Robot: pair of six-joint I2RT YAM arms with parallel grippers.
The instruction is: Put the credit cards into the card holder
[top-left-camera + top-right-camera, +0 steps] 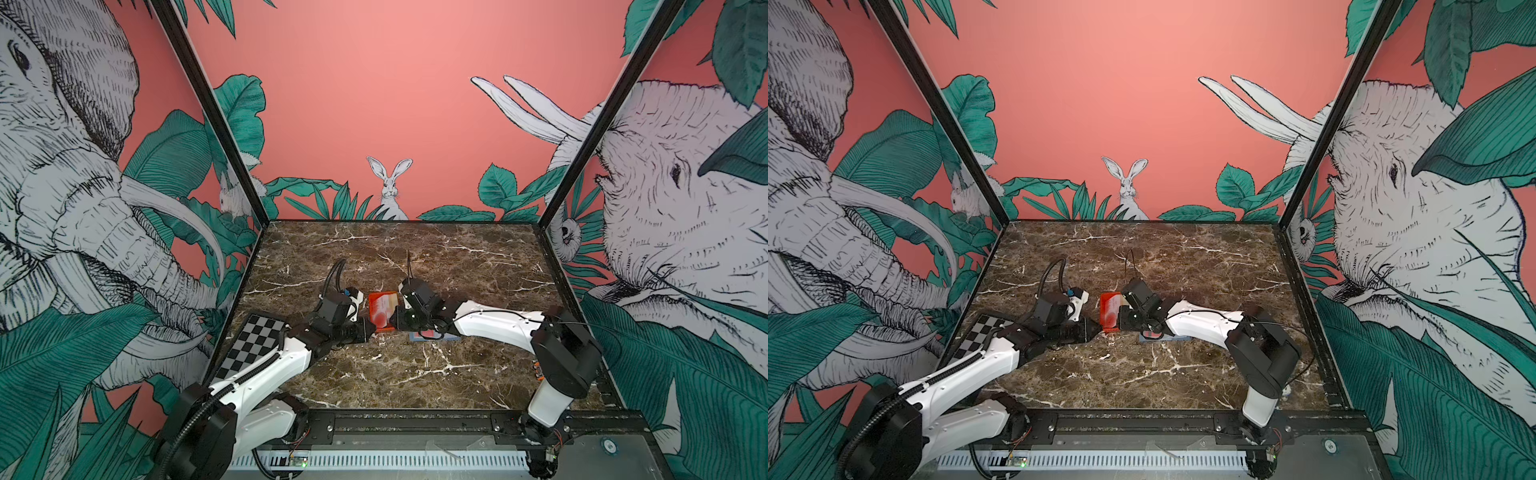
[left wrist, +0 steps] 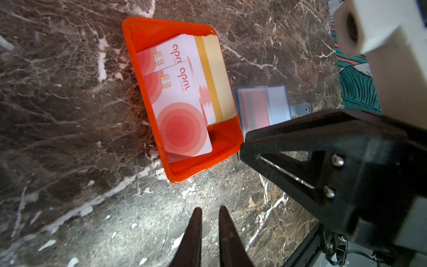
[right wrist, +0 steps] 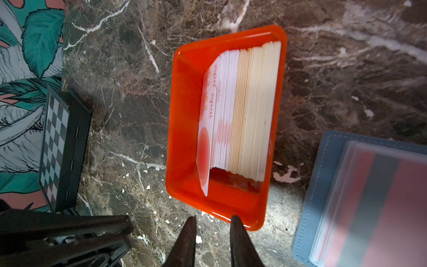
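My left gripper and right gripper stand slightly parted and empty, just beside the orange tray. The credit cards stand stacked in that tray. The card holder lies open beside it, with one reddish card under a sleeve. Judgement: early stage; the stack is not yet loaded.

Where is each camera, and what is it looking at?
Top views: high at the robot's end of the table, looking down toward the back wall; both white arms reach in, left gripper and right gripper beside the orange tray.
Left wrist: on the left arm, looking down past its own fingertips at the credit cards in the tray; the right gripper shows too.
Right wrist: on the right arm, looking down past its fingertips at the tray.
Shared: both wrist views show tray, cards and card holder.
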